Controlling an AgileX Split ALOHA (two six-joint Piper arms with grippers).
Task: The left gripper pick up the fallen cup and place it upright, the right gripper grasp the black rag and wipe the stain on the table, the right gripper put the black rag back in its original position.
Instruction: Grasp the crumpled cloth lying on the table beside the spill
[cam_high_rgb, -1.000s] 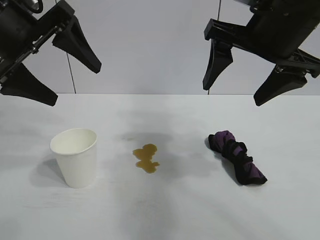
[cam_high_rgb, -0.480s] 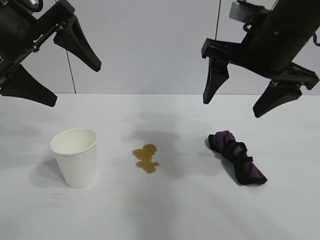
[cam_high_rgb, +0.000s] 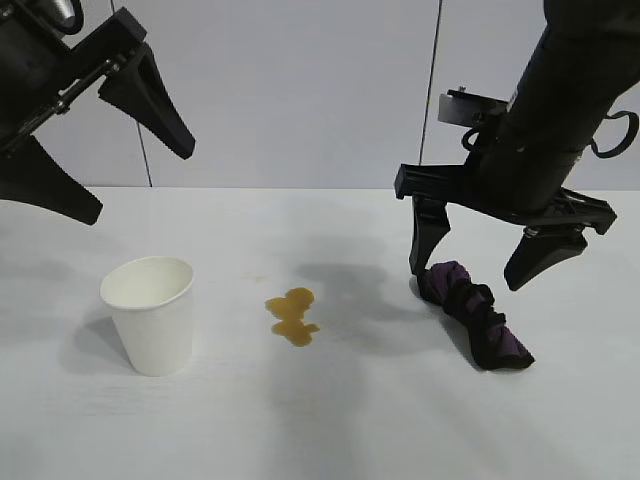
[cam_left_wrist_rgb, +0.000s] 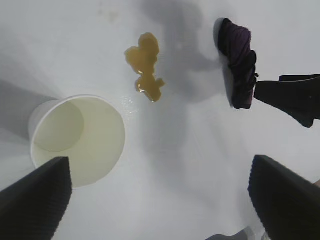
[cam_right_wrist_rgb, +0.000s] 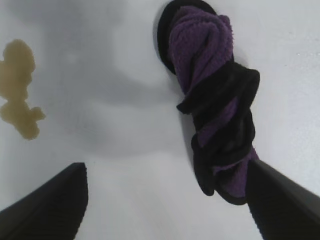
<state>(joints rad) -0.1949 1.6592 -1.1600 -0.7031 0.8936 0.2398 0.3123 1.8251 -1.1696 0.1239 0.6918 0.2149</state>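
The cup stands upright on the white worktop at the exterior view's left, nearest the camera, mouth up and with nothing in it that shows. In the left wrist view the cup sits beyond the tip of that arm's own left finger, well below it.

Just behind the cup's line, near the middle of the worktop, lies the stain, an amber-brown blotch well apart from the cup and from the rag. It shows again in the left wrist view and at the edge of the right wrist view.

To the right lies the rag, a twisted black and purple bundle running at a slant, its purple end farther back. The right gripper hangs low over that far end with its fingers spread wide, one on each side of the bundle. In the right wrist view the rag lies between the finger tips; one finger seems to overlap the rag's end, but whether it touches I cannot tell.

Farthest back and high at the left, the left gripper hangs above the worktop, fingers wide apart and holding nothing.
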